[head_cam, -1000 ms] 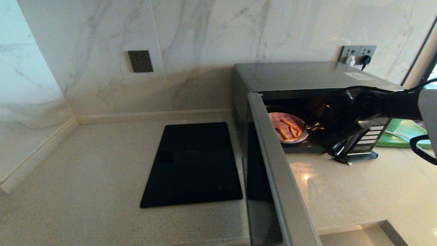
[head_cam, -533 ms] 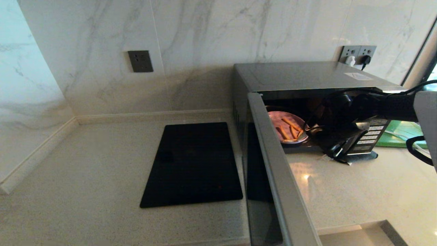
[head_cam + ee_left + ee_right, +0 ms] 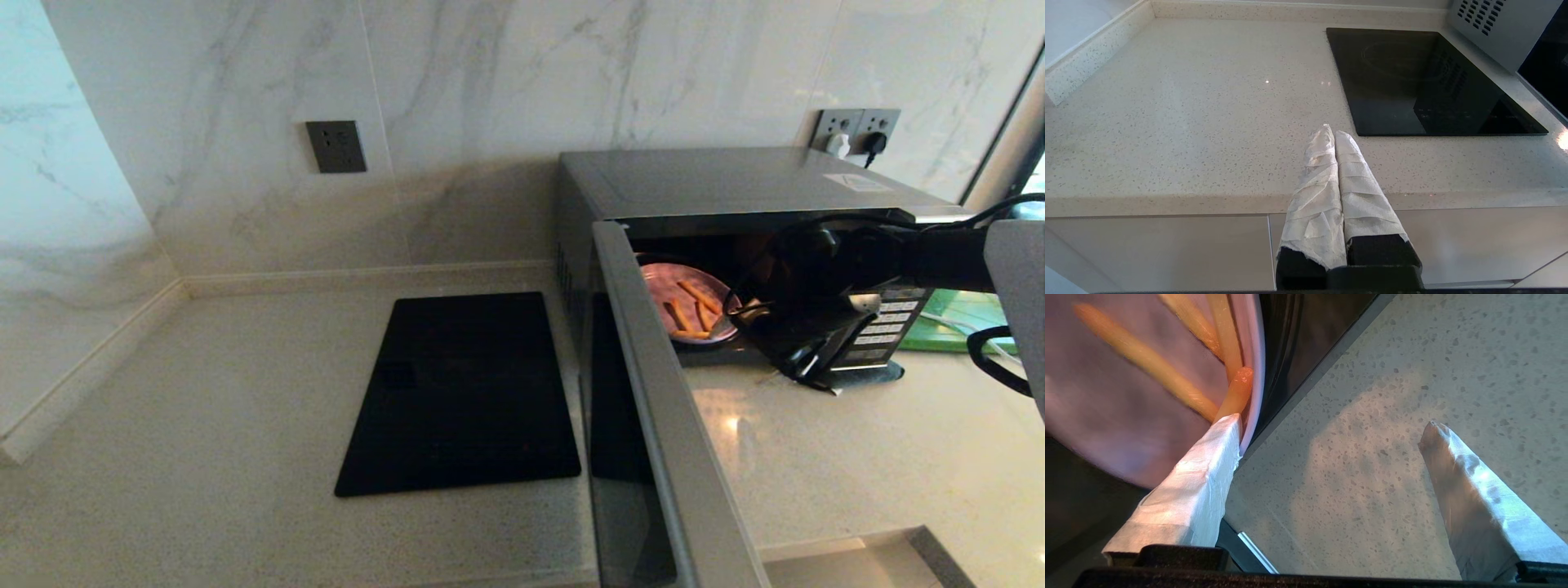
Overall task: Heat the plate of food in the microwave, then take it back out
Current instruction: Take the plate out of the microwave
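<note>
Your right tool [image 3: 1331, 449], spread wide, has one finger [image 3: 1208, 465] over the plate of food's [image 3: 690, 310] near rim, the other outside. The microwave [image 3: 735, 188] door hangs open; the left tool [image 3: 1335, 171], closed, sits far off

No text can be read; the microwave [image 3: 735, 184] panel's button labels are illegible.

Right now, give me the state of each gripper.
Left gripper: shut, holding nothing, parked over the countertop.
Right gripper: open at the microwave mouth, one finger over the plate of food, nothing held.
</note>
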Available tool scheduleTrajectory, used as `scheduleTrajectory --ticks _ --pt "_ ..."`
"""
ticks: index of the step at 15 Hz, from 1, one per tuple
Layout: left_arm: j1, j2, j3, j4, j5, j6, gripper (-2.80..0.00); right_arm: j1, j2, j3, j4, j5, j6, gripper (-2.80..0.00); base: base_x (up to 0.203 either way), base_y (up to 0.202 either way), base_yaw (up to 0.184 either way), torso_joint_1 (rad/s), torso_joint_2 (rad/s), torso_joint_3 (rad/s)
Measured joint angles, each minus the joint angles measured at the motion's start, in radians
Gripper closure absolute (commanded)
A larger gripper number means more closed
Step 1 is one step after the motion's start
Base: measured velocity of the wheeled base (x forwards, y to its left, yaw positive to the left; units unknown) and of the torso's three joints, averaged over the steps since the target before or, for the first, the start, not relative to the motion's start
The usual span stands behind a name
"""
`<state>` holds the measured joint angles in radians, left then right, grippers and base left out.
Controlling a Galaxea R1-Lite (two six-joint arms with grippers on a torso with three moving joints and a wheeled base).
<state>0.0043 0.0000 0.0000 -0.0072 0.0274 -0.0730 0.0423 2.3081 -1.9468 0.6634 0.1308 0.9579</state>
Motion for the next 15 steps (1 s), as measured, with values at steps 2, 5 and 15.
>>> scheduleTrajectory --ticks 2,5,15 --pt "0.000 0.000 0.000 0.000 0.000 0.000 0.00 -0.001 -0.009 0.003 0.004 -0.005 0.000 -2.80 0.000 0.000 0.000 0.000 0.00 0.000" --pt "0.000 0.000 0.000 0.000 -0.001 0.000 0.00 -0.003 -0.023 0.007 0.006 -0.009 0.000 -2.80 0.000 0.000 0.000 0.000 0.00 0.000" --pt "0.000 0.000 0.000 0.000 -0.001 0.000 0.00 -0.008 -0.046 -0.009 -0.019 -0.037 0.042 -2.80 0.000 0.000 0.000 0.000 0.00 0.000"
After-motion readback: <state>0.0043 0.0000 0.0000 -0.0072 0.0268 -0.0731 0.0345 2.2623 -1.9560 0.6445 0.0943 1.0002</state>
